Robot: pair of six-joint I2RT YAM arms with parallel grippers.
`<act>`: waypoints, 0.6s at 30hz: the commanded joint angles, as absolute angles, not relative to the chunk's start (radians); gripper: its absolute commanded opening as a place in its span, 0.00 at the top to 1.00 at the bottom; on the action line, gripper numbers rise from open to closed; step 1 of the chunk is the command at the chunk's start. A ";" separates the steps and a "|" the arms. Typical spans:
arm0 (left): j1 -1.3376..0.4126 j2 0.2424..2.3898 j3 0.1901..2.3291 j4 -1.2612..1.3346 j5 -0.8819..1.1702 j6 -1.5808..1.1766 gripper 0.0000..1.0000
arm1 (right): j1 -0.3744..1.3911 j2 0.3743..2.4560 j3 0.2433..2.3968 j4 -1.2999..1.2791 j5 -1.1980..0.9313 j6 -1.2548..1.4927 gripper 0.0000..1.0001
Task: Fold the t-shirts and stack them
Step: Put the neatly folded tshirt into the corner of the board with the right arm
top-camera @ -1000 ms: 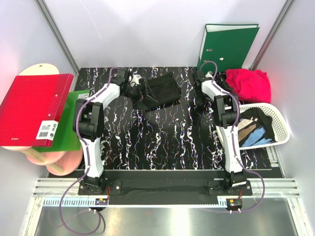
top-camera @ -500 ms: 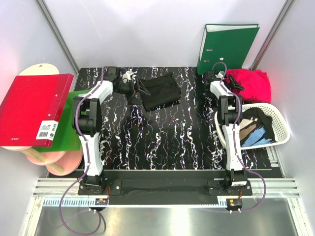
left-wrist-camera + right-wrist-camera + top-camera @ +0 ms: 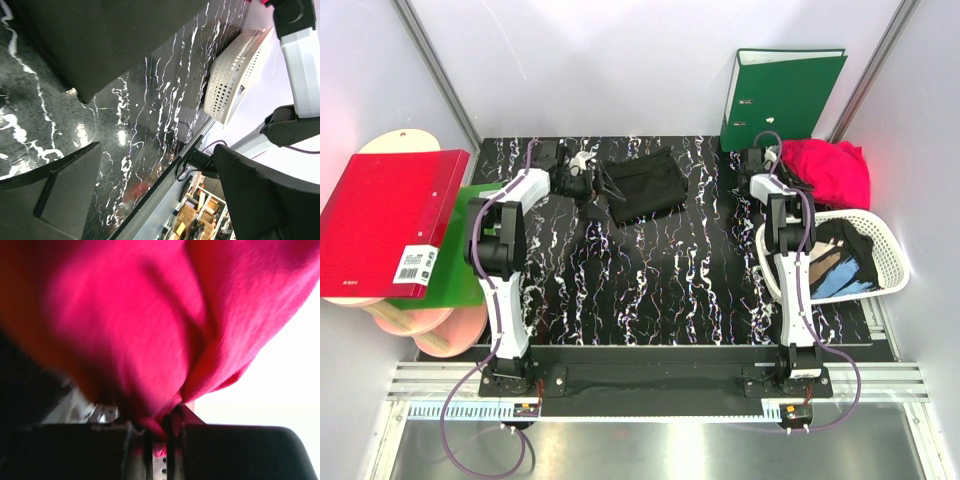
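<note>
A folded black t-shirt (image 3: 645, 185) lies flat at the back middle of the table; its near corner fills the top of the left wrist view (image 3: 100, 40). My left gripper (image 3: 602, 184) stands open just left of it, with nothing between its jaws (image 3: 165, 195). A crimson-pink t-shirt (image 3: 832, 172) is heaped at the back right. My right gripper (image 3: 788, 170) is shut on a fold of its edge, and the pink cloth (image 3: 150, 315) is pinched between the jaws (image 3: 159, 440). A third t-shirt (image 3: 835, 262), black with a tan and blue print, lies in the basket.
A white lattice basket (image 3: 890, 250) stands at the right edge, also seen from the left wrist (image 3: 235, 75). A green binder (image 3: 782, 92) stands upright at the back right. Off the table's left edge lie a red binder (image 3: 390, 220), a green one (image 3: 460, 260) and round boards.
My right gripper reached the pink t-shirt's left edge and shut on it. My left gripper drew back slightly left from the black t-shirt, which now lies flat.
</note>
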State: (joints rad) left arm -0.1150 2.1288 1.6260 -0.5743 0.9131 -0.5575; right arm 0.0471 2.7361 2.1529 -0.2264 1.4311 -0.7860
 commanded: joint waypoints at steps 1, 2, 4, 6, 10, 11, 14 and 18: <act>-0.138 2.060 1.628 -0.551 0.928 -0.555 0.01 | 0.115 2.603 2.079 -0.132 1.397 -0.795 1.00; -0.141 2.060 1.629 -0.554 0.927 -0.560 0.01 | 0.151 2.589 2.041 -0.136 1.385 -0.795 1.00; -0.153 2.056 1.631 -0.555 0.922 -0.564 0.01 | 0.196 2.562 2.011 -0.143 1.375 -0.784 1.00; -0.160 2.049 1.625 -0.560 0.916 -0.569 0.01 | 0.262 2.540 1.980 -0.199 1.339 -0.733 1.00; -0.170 2.025 1.592 -0.563 0.901 -0.574 0.01 | 0.342 2.528 1.979 -0.403 1.254 -0.574 1.00; -0.170 2.014 1.573 -0.563 0.899 -0.574 0.01 | 0.351 2.520 1.980 -0.444 1.237 -0.493 1.00; -0.175 1.990 1.531 -0.561 0.885 -0.569 0.01 | 0.393 2.510 2.029 -0.668 1.094 -0.294 1.00; -0.183 1.965 1.490 -0.561 0.864 -0.569 0.01 | 0.431 2.499 2.063 -0.828 0.959 -0.164 1.00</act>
State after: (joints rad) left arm -0.1761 2.0392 1.5238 -0.5766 0.8928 -0.5694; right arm 0.4099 2.5828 2.0167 -0.6106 1.1572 -0.4030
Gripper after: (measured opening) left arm 0.987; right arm 0.065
